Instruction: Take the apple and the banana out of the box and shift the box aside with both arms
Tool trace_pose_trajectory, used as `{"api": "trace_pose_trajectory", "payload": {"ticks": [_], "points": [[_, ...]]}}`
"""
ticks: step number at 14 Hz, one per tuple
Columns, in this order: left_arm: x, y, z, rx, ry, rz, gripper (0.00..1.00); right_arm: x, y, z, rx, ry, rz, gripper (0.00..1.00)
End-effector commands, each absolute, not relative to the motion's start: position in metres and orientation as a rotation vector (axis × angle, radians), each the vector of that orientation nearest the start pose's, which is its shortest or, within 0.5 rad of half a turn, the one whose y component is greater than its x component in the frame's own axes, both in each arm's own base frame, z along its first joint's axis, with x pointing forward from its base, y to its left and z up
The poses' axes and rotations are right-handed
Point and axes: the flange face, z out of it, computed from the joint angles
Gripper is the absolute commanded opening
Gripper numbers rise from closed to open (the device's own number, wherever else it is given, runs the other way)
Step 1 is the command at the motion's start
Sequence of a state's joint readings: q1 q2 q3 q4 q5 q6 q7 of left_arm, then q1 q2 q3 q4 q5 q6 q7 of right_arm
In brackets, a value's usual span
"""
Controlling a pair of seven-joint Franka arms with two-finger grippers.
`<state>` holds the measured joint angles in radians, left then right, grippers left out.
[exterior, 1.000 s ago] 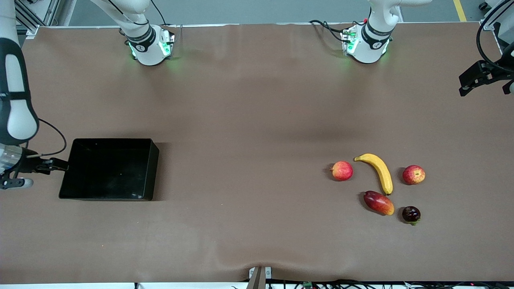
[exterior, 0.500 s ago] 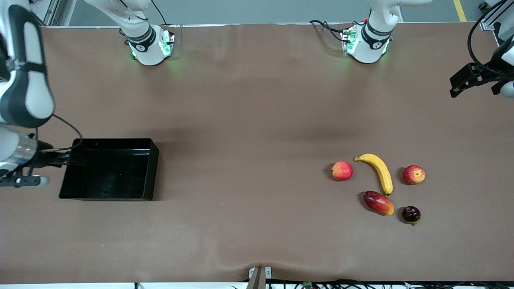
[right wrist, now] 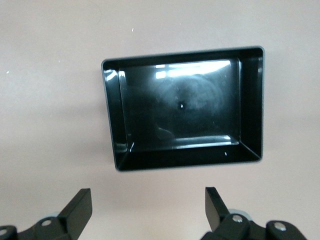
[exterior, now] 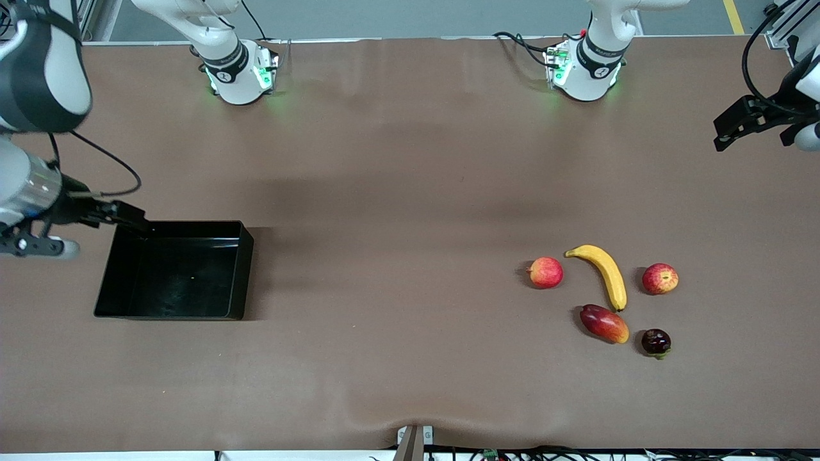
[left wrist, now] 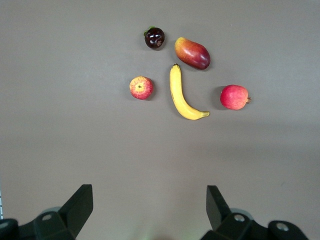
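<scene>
From the front, the black box (exterior: pixel 173 272) sits at the right arm's end of the desk (exterior: pixel 397 192), the banana (exterior: pixel 605 272) between two apples at the left arm's end. The left wrist view shows the left tool (left wrist: pixel 149 210) spread wide above the fruit. The right wrist view shows the right tool (right wrist: pixel 148 210) released over the box (right wrist: pixel 185 107).

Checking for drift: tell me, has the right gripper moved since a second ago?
Yes. The right gripper has shifted from the black tray's side wall toward its corner nearest the robots' bases.

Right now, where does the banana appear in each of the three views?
Front view: the banana lies on the table toward the left arm's end, between two red apples.
Left wrist view: the banana shows in the upper middle.
Right wrist view: not in it.
Shared landmark: the dark round fruit.
</scene>
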<state>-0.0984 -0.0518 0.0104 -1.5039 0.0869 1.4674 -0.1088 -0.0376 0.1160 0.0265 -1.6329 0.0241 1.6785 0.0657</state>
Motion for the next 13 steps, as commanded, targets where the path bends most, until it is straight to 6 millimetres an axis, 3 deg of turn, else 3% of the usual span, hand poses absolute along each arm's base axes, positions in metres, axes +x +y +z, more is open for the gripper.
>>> {"api": "trace_pose_trajectory", "payload": {"ticks": [1, 3, 7, 13], "points": [[0.522, -0.028, 0.685, -3.066, -0.067, -0.048, 1.00, 0.561, 0.003, 0.577, -3.112, 0.096, 0.107, 1.00], [0.523, -0.031, 0.683, -3.058, -0.080, -0.041, 1.00, 0.544, 0.010, 0.592, -3.109, 0.076, 0.183, 1.00], [0.522, -0.034, 0.682, -3.065, -0.070, -0.033, 1.00, 0.531, 0.006, 0.653, -3.104, 0.073, 0.178, 1.00], [0.523, -0.043, 0.675, -3.106, -0.083, -0.006, 1.00, 0.529, 0.001, 0.659, -3.102, 0.057, 0.172, 1.00]]}}
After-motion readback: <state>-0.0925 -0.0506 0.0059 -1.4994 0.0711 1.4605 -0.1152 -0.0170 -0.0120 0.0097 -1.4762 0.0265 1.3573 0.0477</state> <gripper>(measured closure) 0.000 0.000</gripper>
